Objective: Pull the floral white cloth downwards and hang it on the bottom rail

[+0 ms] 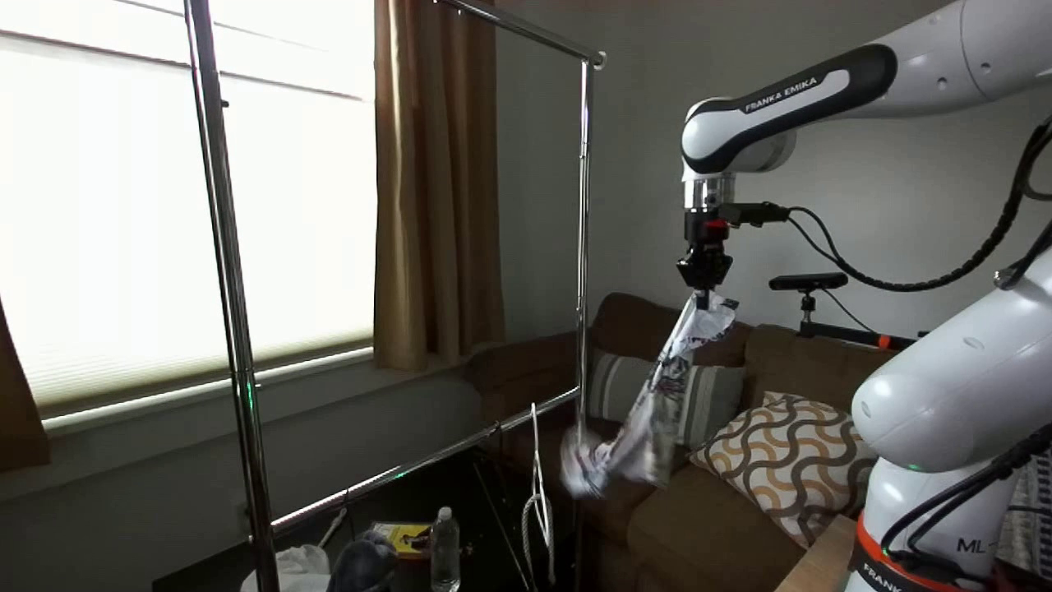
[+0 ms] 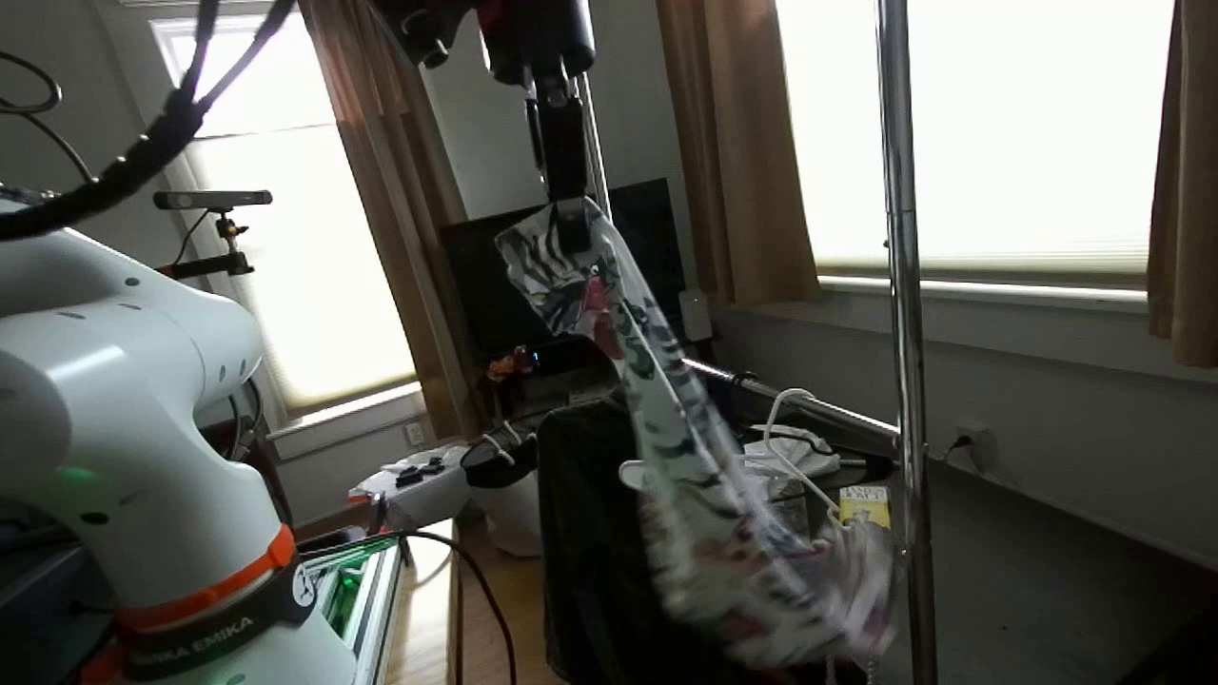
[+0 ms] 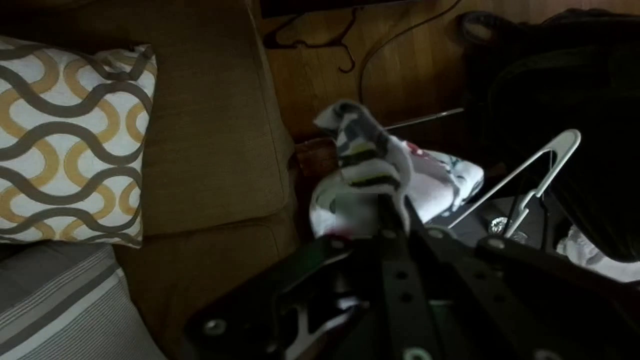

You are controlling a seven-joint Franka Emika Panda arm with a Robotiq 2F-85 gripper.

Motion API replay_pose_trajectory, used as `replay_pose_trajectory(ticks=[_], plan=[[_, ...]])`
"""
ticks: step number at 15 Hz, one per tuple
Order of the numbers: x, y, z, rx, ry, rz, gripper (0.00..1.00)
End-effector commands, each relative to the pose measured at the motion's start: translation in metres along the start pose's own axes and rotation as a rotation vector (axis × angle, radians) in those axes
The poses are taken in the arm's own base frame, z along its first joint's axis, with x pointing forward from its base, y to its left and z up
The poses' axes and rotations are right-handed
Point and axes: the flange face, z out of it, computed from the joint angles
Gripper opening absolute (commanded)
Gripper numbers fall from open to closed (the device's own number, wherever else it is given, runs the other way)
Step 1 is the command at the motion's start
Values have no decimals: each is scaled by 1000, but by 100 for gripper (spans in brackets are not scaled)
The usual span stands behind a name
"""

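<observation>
The floral white cloth (image 1: 664, 386) hangs limp from my gripper (image 1: 703, 299) in both exterior views. My gripper (image 2: 573, 226) is shut on its top end, a small flap sticking out beside the fingers. The cloth (image 2: 671, 419) slants down toward a rack upright, its lower end blurred by motion. Whether it touches the upright cannot be told. In the wrist view the cloth (image 3: 367, 165) is pinched between the dark fingers (image 3: 395, 215). The bottom rail (image 1: 436, 456) runs low across the rack, below the gripper. It also shows partly behind the cloth in an exterior view (image 2: 847, 416).
Rack uprights (image 1: 584, 205) and an upper crossbar (image 1: 526, 31) frame the space beside the arm. A white hanger (image 3: 567, 142) hangs on the bottom rail. A brown sofa (image 3: 215, 150) with a patterned cushion (image 1: 785, 460) stands behind. A bottle (image 1: 445, 547) stands beyond the rail.
</observation>
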Motion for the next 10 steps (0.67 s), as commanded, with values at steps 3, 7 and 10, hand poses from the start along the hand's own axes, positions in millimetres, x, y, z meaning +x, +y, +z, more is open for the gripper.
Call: replay_pose_trajectory(ticks=[3,7,10], plan=[[-59,19,-114,85,268,65,1],[-62,16,-143,70,339,47,3],[-50,-11,-149,51,328,-13,1]])
